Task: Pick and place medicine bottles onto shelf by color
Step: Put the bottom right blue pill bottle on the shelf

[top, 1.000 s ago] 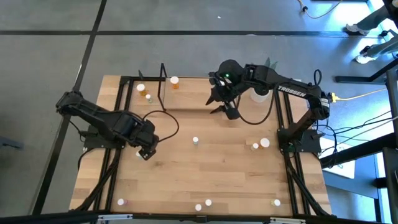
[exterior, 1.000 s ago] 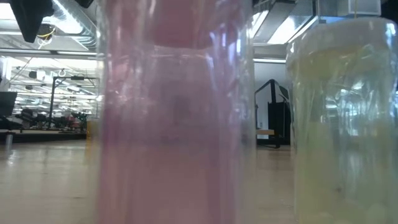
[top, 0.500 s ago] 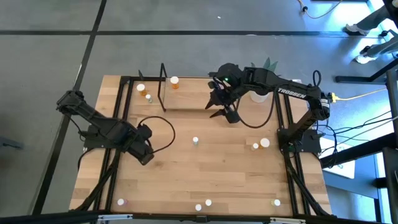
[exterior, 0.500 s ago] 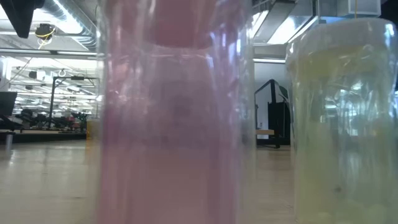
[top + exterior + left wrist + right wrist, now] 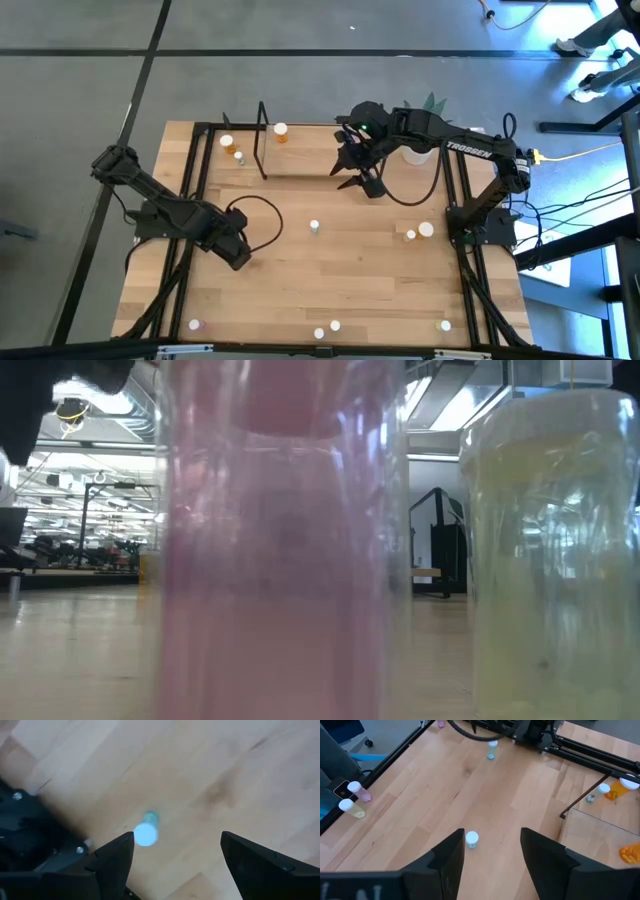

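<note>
Alignment is the main thing for the step in hand, which looks to be the pick of a green bottle. On the table [image 5: 330, 280], the shelf [image 5: 305, 158] lies along the far edge, left of centre, well apart from the left gripper [image 5: 240, 258], which hangs over the near-left part of the boards. Its jaws stand wide open and empty, and the left wrist view shows the green bottle [image 5: 148, 829] on the wood below them, nearer one finger than the other. The gripper should probably shift sideways until the bottle sits midway. It should then come straight down and close on the body under the cap, since a nudge from one finger could tip or roll so small a thing.

The right gripper [image 5: 362, 180] hovers just off the shelf's right end. Its jaws are also apart with nothing between them, and a white-capped bottle [image 5: 314, 227] at mid-table lies in its line of sight.

The table is pale, matt plank wood with visible grain and seams, framed by black metal rails. The shelf has a similar light board and a thin black wire upright. An orange bottle [image 5: 281, 131] already stands on it at the far left; another orange one and a smaller white-capped one stand on the table left of the wire upright. The fingers are dark, hard and flat-faced. The bottles are small cylinders of clear tinted plastic under round white caps. A pink bottle [image 5: 280, 560] and a yellowish bottle [image 5: 550, 560] at the near edge look glossy, thin-walled and light, so they are likely slippery.
</note>
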You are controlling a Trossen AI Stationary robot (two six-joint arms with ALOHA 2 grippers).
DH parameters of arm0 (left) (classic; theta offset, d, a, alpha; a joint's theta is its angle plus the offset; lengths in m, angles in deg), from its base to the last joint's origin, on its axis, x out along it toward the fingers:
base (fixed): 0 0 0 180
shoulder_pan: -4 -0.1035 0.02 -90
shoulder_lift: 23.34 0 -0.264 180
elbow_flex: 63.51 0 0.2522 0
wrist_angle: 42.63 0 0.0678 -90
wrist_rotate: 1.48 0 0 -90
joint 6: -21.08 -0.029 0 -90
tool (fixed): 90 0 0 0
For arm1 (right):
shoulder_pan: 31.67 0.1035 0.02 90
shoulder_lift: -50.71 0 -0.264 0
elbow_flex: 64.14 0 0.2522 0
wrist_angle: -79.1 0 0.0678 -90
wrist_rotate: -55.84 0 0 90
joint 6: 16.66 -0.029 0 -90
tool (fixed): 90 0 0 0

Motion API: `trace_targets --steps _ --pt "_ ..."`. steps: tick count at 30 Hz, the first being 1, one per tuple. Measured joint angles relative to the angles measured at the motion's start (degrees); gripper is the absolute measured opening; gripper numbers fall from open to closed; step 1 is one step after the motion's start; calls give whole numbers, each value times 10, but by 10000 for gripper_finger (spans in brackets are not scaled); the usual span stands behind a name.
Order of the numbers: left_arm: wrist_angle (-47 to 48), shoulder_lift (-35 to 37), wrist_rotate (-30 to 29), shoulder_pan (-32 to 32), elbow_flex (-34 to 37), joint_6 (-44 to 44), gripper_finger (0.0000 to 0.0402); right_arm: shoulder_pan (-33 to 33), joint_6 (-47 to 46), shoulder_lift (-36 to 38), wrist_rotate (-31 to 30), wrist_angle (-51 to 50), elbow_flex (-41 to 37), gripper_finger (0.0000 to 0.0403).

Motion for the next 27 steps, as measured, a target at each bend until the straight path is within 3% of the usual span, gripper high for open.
trace_targets --steps 9,27 --pt "-37 0 53 0 80 39 291 0 1 0 0 0 0 195" --pt "-140 0 53 0 161 67 291 0 2 0 0 0 0 195"
